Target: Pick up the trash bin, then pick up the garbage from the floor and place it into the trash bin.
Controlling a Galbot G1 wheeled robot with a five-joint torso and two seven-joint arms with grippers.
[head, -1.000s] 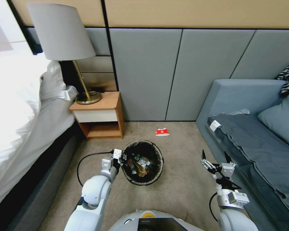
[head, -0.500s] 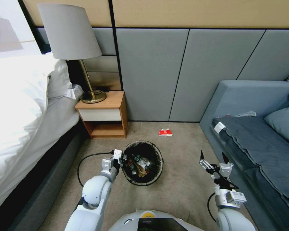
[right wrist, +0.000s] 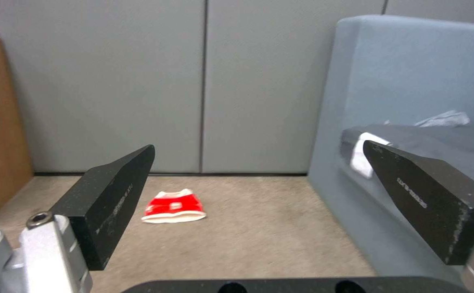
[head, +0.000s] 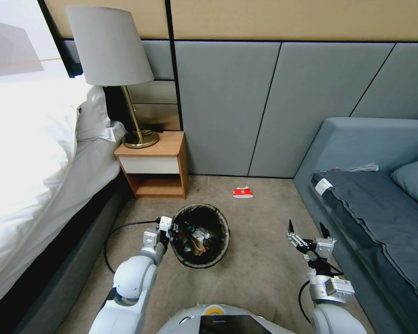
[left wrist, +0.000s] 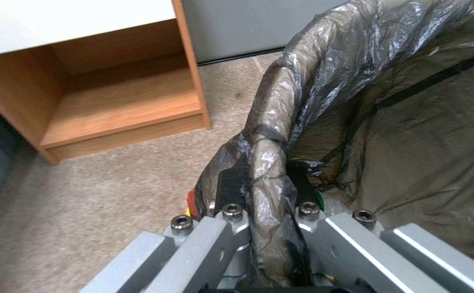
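Observation:
The trash bin [head: 217,221], lined with a dark bag, is low in front of me, and my left gripper [head: 168,228] is shut on its near-left rim. In the left wrist view the fingers [left wrist: 231,185] pinch the bag-covered rim of the trash bin [left wrist: 389,122] from both sides. Several pieces of garbage [head: 196,236] lie inside it. One red-and-white piece of garbage [head: 243,192] lies on the carpet near the wall, also visible ahead of my right gripper [right wrist: 259,150] as a flattened carton [right wrist: 173,205]. My right gripper [head: 306,228] hovers open and empty beside the sofa.
A wooden nightstand [head: 155,169] with a lamp [head: 111,51] stands left of the bin, and a bed [head: 32,176] is farther left. A grey sofa [head: 376,204] runs along the right. Padded wall panels [head: 264,106] close off the back. A black cable [head: 111,241] loops by the left arm.
The whole head view has shifted right, so the camera has turned left. The left gripper keeps hold of the bin rim. The right gripper stays open.

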